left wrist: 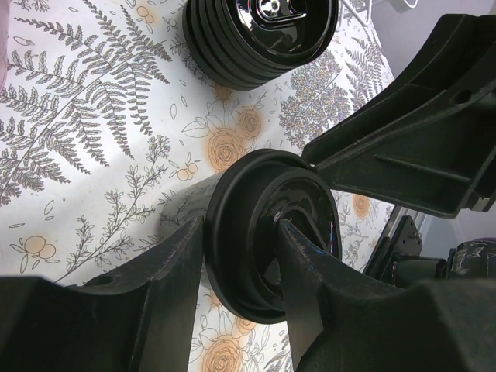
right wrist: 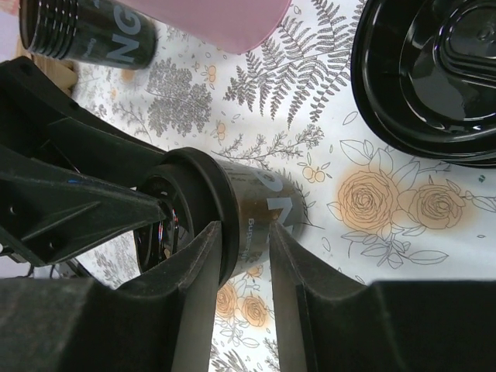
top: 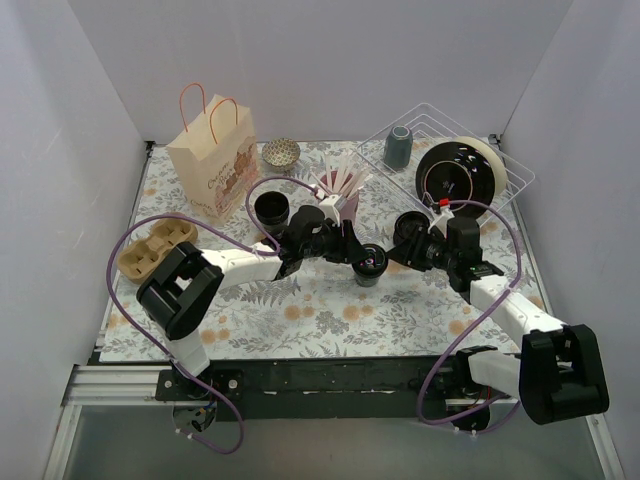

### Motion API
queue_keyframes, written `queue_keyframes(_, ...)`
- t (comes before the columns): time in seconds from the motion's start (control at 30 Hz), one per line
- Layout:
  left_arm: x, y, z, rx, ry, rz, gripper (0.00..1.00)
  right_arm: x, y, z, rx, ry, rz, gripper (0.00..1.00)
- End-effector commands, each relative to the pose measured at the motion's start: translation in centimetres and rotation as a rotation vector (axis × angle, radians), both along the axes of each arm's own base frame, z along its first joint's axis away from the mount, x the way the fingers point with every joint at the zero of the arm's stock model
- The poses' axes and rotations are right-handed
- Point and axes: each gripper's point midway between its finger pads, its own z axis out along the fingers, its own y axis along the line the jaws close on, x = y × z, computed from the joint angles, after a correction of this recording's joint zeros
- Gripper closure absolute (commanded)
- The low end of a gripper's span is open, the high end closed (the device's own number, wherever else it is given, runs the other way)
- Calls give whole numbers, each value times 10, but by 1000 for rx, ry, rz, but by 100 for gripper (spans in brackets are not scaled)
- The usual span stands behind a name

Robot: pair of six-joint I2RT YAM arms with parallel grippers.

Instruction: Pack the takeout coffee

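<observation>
The takeout coffee (top: 372, 265), a small black cup with a black lid, stands on the flowered cloth at the table's middle. My left gripper (top: 360, 254) is shut on its lid rim. In the left wrist view (left wrist: 240, 225) one finger is outside the rim and the other on the lid (left wrist: 256, 186). My right gripper (top: 398, 252) reaches in from the right. In the right wrist view (right wrist: 244, 229) its fingers stand a little apart with their tips against the cup's side wall (right wrist: 256, 198), gripping nothing.
A stack of black cup lids sits beside my right gripper. A lidless black cup (top: 272, 208), pink holder (top: 340, 195), paper bag (top: 212, 165), cardboard carrier (top: 155, 248) and wire rack (top: 505, 165) with a grey-blue tumbler (top: 398, 147) stand around.
</observation>
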Motion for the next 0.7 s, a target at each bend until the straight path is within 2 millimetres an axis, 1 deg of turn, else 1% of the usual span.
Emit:
queue_keyframes(0.0, -58, 76, -131, 419, 289, -10, 78, 3, 1, -5, 16, -22, -1, 64)
queue_keyframes(0.13, -61, 73, -136, 410, 303, -25, 80, 0, 3, -15, 35, -8, 4, 68)
queue_keyframes(0.17, -62, 73, -139, 412, 311, -26, 80, -3, 3, -21, 37, 8, 2, 69)
queue_keyframes(0.2, -63, 72, -140, 408, 318, -30, 81, -4, 3, -22, 41, 4, 3, 71)
queue_keyframes(0.33, -71, 78, -149, 420, 351, -28, 82, -12, 1, -37, 37, 36, -7, 78)
queue_keyframes(0.37, -68, 75, -148, 403, 336, -28, 83, -13, 1, -38, 39, 32, -7, 79)
queue_keyframes(0.4, -69, 76, -150, 405, 340, -23, 83, -18, 0, -43, 42, 47, -9, 82)
queue_keyframes(0.47, -72, 78, -153, 408, 352, -19, 83, -21, 0, -44, 48, 44, -7, 83)
queue_keyframes(0.5, -74, 79, -154, 408, 356, -19, 83, -24, 0, -48, 49, 54, -8, 86)
queue_keyframes(0.53, -77, 81, -157, 409, 368, -19, 84, -25, 0, -47, 56, 41, -9, 87)
queue_keyframes(0.6, -78, 81, -158, 396, 373, -16, 84, -29, 1, -49, 62, 40, -5, 89)
queue_keyframes(0.63, -80, 81, -160, 396, 378, -14, 84, -35, 0, -55, 68, 56, -14, 89)
queue_keyframes(0.67, -81, 82, -162, 394, 383, -13, 84, -36, 1, -55, 74, 46, -11, 90)
